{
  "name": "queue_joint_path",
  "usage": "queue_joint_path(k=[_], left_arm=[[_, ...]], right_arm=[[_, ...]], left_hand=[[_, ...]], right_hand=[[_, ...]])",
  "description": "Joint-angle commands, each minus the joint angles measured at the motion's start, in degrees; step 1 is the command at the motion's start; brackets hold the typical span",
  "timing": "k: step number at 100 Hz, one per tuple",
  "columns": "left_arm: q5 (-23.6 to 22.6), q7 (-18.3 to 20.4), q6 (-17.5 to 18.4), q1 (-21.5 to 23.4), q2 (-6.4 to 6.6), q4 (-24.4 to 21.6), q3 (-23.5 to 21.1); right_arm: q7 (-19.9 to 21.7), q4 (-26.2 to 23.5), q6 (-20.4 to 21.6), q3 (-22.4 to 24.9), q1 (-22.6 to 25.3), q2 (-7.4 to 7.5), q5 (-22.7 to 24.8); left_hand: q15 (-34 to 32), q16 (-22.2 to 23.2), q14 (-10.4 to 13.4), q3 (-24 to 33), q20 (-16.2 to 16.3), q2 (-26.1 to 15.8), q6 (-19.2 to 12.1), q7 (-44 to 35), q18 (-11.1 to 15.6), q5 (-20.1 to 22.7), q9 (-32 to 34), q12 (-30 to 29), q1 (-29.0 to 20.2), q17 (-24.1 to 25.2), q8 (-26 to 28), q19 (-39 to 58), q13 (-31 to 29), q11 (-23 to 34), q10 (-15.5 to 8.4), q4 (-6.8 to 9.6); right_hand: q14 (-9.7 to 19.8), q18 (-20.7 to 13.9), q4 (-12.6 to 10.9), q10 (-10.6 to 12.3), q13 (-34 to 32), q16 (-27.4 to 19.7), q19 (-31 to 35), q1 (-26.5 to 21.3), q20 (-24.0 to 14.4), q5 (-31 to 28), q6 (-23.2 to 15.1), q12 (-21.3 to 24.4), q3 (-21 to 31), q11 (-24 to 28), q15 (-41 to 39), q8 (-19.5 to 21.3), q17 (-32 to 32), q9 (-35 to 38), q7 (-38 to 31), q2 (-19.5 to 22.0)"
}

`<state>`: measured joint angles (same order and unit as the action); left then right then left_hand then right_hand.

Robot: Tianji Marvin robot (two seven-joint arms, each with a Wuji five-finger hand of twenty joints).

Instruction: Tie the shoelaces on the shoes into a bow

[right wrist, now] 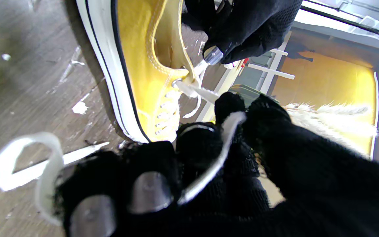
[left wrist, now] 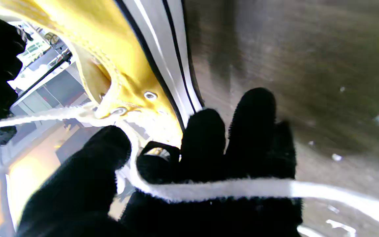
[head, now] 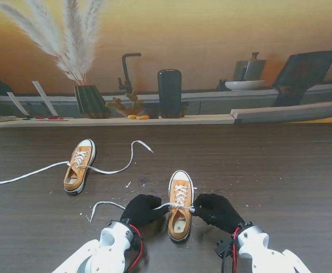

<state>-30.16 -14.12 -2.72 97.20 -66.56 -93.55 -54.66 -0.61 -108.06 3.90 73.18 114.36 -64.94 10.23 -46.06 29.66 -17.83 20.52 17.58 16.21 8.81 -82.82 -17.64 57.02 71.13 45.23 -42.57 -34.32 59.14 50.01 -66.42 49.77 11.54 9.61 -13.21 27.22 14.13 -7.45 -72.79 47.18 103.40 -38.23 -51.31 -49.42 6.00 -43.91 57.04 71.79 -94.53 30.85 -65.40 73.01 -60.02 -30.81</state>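
Two yellow sneakers with white laces lie on the dark table (head: 279,165). The near shoe (head: 180,206) (left wrist: 127,62) (right wrist: 137,62) sits between my black-gloved hands. My left hand (head: 142,209) (left wrist: 189,171) is at its left side, with one lace end (left wrist: 229,189) lying between the still-open thumb and curled index finger; the tail (head: 100,205) trails left. My right hand (head: 216,210) (right wrist: 209,171) is at its right side, shut on the other lace end (right wrist: 220,144), which loops over the fingers. The far shoe (head: 78,166) lies untied, laces (head: 23,175) spread out.
Small white scraps (head: 134,183) dot the table near the shoes. Along the back ledge (head: 154,120) stand a dark vase of pampas grass (head: 89,99), a black cylinder (head: 169,92) and small yellow items (head: 137,116).
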Motion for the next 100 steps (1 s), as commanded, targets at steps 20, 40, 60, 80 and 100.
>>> queue_joint_path(k=[20, 40, 60, 80, 100], left_arm=[[-2.28, -0.73, -6.28, 2.86, -0.1, -3.17, -1.32], [-6.79, -9.39, -4.74, 4.31, -1.04, -2.6, -2.26], [-7.21, -12.56, -1.78, 5.51, -1.45, -2.47, -3.43], [-7.52, -13.22, 0.07, 5.91, -1.4, -2.21, -3.89], [-7.9, -15.27, 1.76, 6.07, -1.64, -1.86, -4.15]], right_arm=[[-7.7, 1.28, 4.01, -0.13, -0.12, -0.22, 14.85], [-15.58, 1.59, 3.67, -0.14, -0.19, -0.62, 25.69], [-15.03, 0.48, 6.61, 0.87, 0.24, -0.57, 24.88], [-7.34, -1.86, 10.0, 2.67, 0.97, 0.34, 19.55], [-2.95, -4.04, 8.08, 3.61, 1.3, 1.69, 25.37]], left_hand=[[-44.89, 5.44, 6.89, -14.35, 16.11, -8.26, 0.48, -0.81, -1.78, -6.25, 2.8, 7.87, -1.67, -27.03, 5.11, 64.27, -6.46, 18.62, -0.37, -1.69], [-51.75, 6.21, 8.14, -14.68, 25.98, -7.67, -0.83, 3.21, 5.79, -6.6, 6.46, 8.38, -0.95, -28.43, 2.63, 69.97, -6.38, 22.13, -1.96, -3.6], [-52.55, 6.24, 7.79, -10.47, 28.09, -3.98, -0.09, 29.96, 5.14, -14.63, 7.02, 6.85, -0.8, -28.45, -18.5, 69.97, -6.35, 24.31, -5.67, -4.91], [-52.81, 6.23, 8.55, -9.51, 28.21, -3.64, -1.08, 45.96, 6.28, -14.41, 7.0, 5.74, -0.85, -28.55, -33.58, 69.97, -6.37, 25.3, -6.99, -4.72], [-52.64, 6.14, 8.63, -9.18, 27.29, -3.73, -0.5, 46.72, 6.34, -14.66, 6.76, 5.53, -1.01, -28.47, -34.56, 69.97, -6.37, 25.05, -7.38, -4.53]], right_hand=[[2.76, -3.86, -1.22, 0.73, -1.8, 3.5, 16.58, 6.01, -9.06, -1.54, -1.78, -3.88, -1.73, 2.18, -8.29, -5.02, -2.98, 5.19, 5.74, 2.41], [3.72, -4.03, -5.35, 1.46, -1.83, 4.87, 16.58, 14.39, -11.19, -4.24, -0.48, -6.37, -0.42, 3.09, -8.81, -3.45, -3.05, 6.83, 17.67, 2.11], [3.78, -4.26, -5.57, 1.61, -1.85, 5.78, 16.58, 15.29, -11.35, -4.65, -3.13, -6.93, -0.64, 2.98, -8.85, -4.4, -3.07, 7.52, 21.97, 1.61], [4.71, -4.76, -3.8, 1.64, -1.94, 5.79, 16.58, 15.23, -11.23, -7.83, -8.76, -7.73, -2.12, 2.53, -8.56, -12.44, -3.17, 7.77, 16.46, 0.68], [6.24, -6.6, -5.35, 2.69, -2.0, 5.39, 16.58, 16.69, -10.53, -14.88, -8.24, -9.34, -1.76, 2.74, -8.7, -16.88, -3.43, 8.37, 14.73, -0.04]])
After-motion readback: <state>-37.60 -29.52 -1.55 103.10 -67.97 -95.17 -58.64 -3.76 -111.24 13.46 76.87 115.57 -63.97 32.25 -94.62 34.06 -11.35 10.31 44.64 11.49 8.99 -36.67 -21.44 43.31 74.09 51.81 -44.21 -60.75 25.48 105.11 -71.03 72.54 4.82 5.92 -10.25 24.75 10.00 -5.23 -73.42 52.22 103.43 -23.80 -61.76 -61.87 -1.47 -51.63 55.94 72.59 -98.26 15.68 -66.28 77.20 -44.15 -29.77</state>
